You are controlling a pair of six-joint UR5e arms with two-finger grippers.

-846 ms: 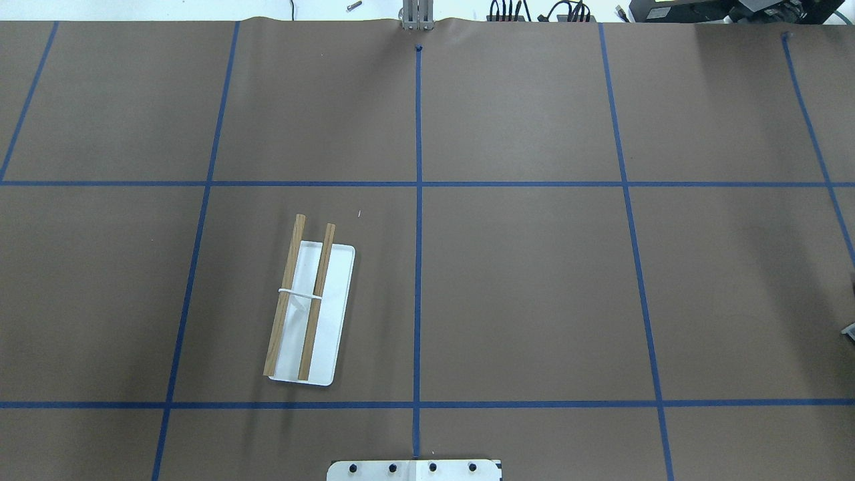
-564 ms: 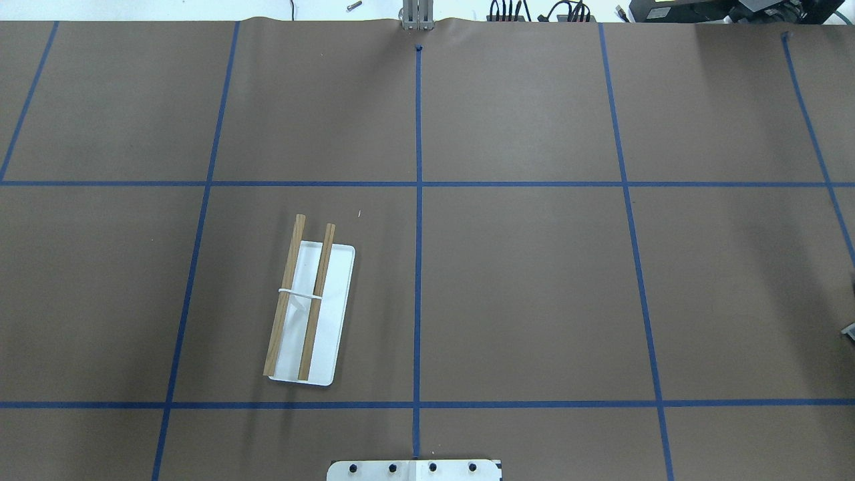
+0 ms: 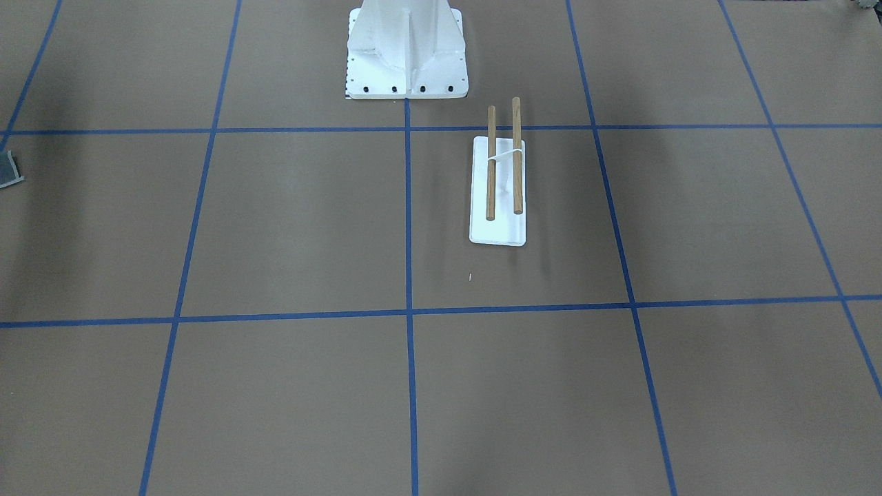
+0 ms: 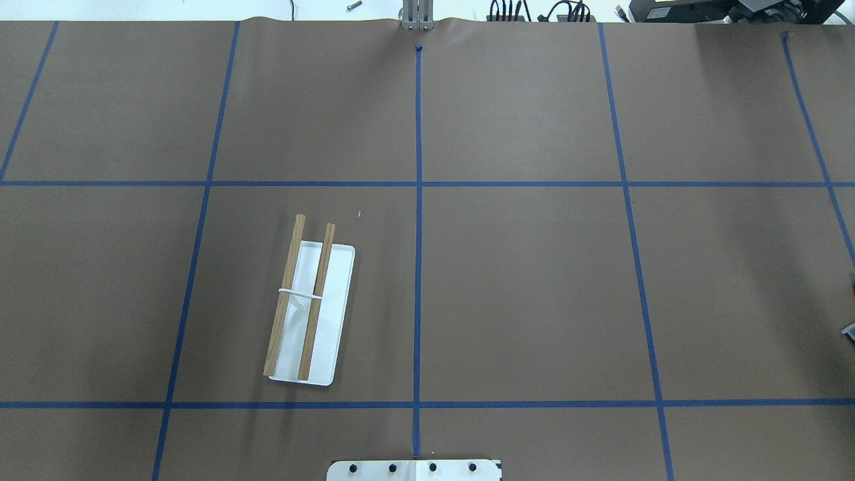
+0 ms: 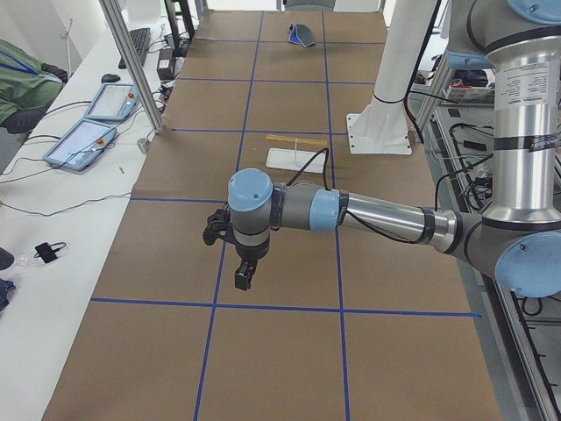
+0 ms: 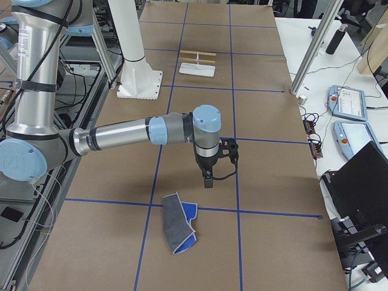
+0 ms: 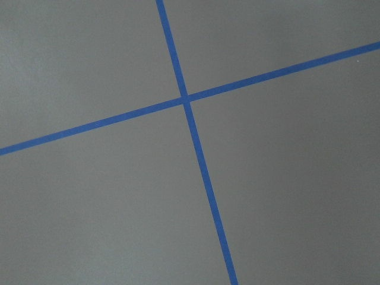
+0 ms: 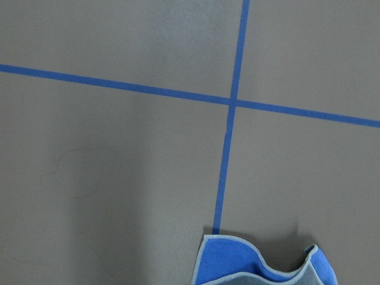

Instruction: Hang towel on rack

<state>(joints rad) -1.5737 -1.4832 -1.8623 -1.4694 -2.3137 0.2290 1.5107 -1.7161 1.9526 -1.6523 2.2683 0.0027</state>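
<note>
towel (image 6: 179, 227) lay crumpled at worktop's right end, cropped in right wrist view | rack (image 4: 334, 314) stood near robot-side edge | left gripper (image 5: 244, 279), right gripper (image 6: 208, 180): holding nothing, opening could not be told

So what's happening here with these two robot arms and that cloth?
The job is to hang the towel on the rack, and it hasn't started. The towel lies crumpled on the table near the right arm, untouched. The left arm hovers over bare table at the far end. The rack's two rods are empty.
</note>
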